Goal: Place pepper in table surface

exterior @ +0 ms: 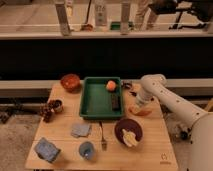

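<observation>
Low over table surface, hand close above pepper

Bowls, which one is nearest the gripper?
The dark bowl, close by the gripper right of the tray; the orange bowl lies across the tray.

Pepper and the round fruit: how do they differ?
The pepper is slim and tapering; the fruit is round. The pepper is right of the tray, over the table, just under the gripper; the fruit sits inside the tray, apart from the gripper. Both are orange.
</observation>
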Controlling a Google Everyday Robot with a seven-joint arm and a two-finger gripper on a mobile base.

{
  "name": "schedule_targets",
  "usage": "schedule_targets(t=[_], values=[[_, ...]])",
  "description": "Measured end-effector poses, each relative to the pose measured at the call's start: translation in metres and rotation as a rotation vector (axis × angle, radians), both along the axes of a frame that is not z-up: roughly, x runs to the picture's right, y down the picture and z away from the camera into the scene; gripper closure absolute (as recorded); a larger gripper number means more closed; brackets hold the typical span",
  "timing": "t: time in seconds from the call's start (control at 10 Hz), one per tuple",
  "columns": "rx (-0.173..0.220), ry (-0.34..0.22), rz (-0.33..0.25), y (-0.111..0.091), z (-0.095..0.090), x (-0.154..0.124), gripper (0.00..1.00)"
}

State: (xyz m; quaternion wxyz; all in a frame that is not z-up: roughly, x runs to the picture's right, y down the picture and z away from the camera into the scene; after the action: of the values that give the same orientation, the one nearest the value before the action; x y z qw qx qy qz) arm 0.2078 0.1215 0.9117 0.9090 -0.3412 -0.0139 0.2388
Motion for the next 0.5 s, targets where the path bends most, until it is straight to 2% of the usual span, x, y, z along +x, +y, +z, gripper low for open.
schedule_targets(t=[0.5], values=[[0.006,-0.004,0.007,-0.0081,-0.0061,-0.0039,0.20]])
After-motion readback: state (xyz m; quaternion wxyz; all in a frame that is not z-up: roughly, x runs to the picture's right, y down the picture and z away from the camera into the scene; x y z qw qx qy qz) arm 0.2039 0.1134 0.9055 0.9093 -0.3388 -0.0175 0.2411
